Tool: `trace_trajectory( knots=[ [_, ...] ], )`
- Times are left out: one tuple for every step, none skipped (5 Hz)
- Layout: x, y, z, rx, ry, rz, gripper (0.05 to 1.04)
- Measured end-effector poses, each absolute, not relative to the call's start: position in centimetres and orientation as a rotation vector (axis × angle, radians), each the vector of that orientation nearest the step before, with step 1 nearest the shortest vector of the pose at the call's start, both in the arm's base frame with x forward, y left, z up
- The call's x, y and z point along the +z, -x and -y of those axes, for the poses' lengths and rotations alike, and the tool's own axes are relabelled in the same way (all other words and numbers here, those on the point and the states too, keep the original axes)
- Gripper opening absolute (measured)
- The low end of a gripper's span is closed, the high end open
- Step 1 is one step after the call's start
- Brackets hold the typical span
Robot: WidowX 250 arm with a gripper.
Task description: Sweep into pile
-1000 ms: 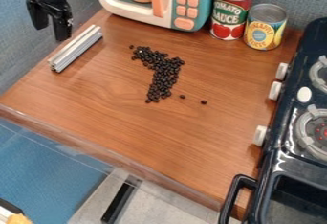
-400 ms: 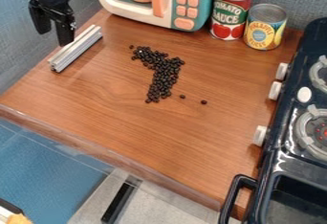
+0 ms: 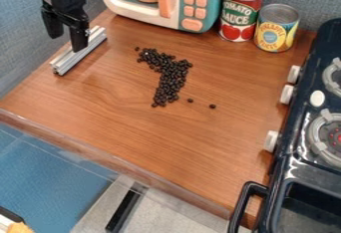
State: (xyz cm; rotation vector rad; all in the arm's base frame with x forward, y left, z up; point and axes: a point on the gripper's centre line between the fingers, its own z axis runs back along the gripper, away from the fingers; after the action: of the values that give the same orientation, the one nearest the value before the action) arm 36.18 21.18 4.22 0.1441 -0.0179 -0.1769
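At the upper left my black gripper (image 3: 68, 40) hangs open, its two fingers apart with nothing between them. Its right-hand finger covers part of a light grey ridged bar (image 3: 81, 54) that lies slantwise on the wooden counter; whether they touch I cannot tell. Dark beans (image 3: 171, 76) lie in an irregular, bent band near the counter's upper middle, to the right of the bar. Two stray beans sit apart at the band's lower right, one close by and another bean (image 3: 212, 106) farther out.
A toy microwave (image 3: 174, 0) stands at the back, with a tomato sauce can (image 3: 240, 11) and a pineapple can (image 3: 276, 27) to its right. The dark toy stove (image 3: 293, 165) lines the right side. The counter's front edge (image 3: 113, 161) slants across the lower left.
The gripper has moved right and downward, from left of the bar to over its upper part. Bar and beans have stayed where they were.
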Motion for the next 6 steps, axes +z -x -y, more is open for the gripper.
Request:
trace_trajectory(
  knots=[
    [4.2, -36.3, -21.1, -0.164, -0.146, 0.025, 1.001],
    [3.8, -36.2, -20.9, -0.165, -0.155, 0.023, 1.001],
    [3.5, -36.2, -20.9, -0.17, -0.166, 0.022, 1.001],
    [3.1, -36.0, -20.8, -0.177, -0.171, 0.018, 1.001],
    [3.1, -36.1, -20.9, -0.173, -0.173, 0.024, 0.953],
    [2.8, -36.0, -20.9, -0.171, -0.169, 0.016, 0.662]
  ],
)
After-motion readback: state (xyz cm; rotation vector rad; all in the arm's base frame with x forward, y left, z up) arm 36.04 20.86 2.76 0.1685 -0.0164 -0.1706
